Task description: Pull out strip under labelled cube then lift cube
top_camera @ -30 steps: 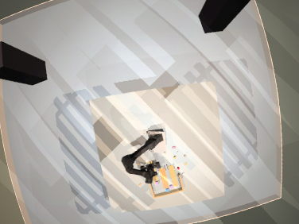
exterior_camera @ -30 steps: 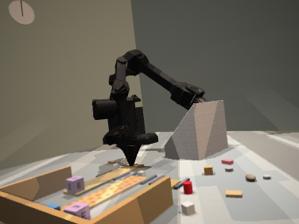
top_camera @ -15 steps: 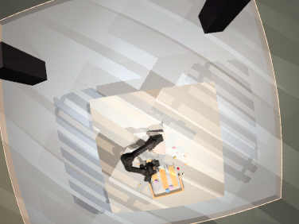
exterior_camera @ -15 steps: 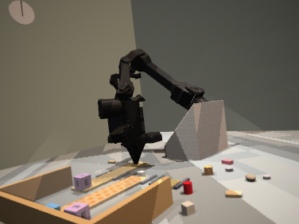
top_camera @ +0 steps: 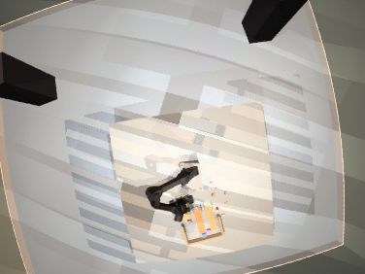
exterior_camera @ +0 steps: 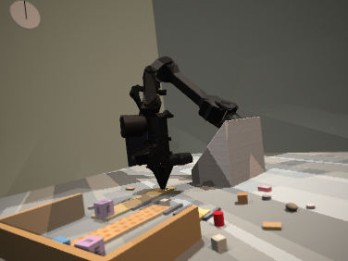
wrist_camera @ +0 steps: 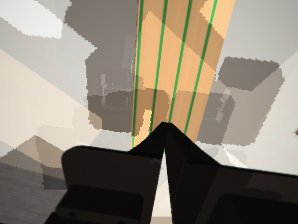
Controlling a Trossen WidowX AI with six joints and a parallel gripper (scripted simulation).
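A tan strip with green lines (exterior_camera: 134, 202) (wrist_camera: 175, 30) runs out of the open end of the orange-walled tray (exterior_camera: 157, 238) (top_camera: 206, 239). A purple lettered cube (exterior_camera: 104, 209) (top_camera: 189, 222) stands on or right by its inner end. My gripper (exterior_camera: 163, 188) (wrist_camera: 165, 127) is shut and empty, pointing down with its tips at the strip's outer end; contact is unclear. An orange-dotted strip (exterior_camera: 125, 224) (top_camera: 199, 221) lies beside it. A second purple lettered cube (exterior_camera: 91, 245) (top_camera: 209, 230) is deeper in the tray, its support unclear. A plain yellow strip (top_camera: 210, 219) lies at the far side.
Short dark rails (exterior_camera: 173, 208) flank the strips. A blue cube (exterior_camera: 61, 241) (top_camera: 204, 235) is in the tray. Outside are a red cylinder (exterior_camera: 218, 218), a cream cube (exterior_camera: 218, 242), an orange cube (exterior_camera: 242, 198) and a large grey wedge (exterior_camera: 242, 153) near the arm's base.
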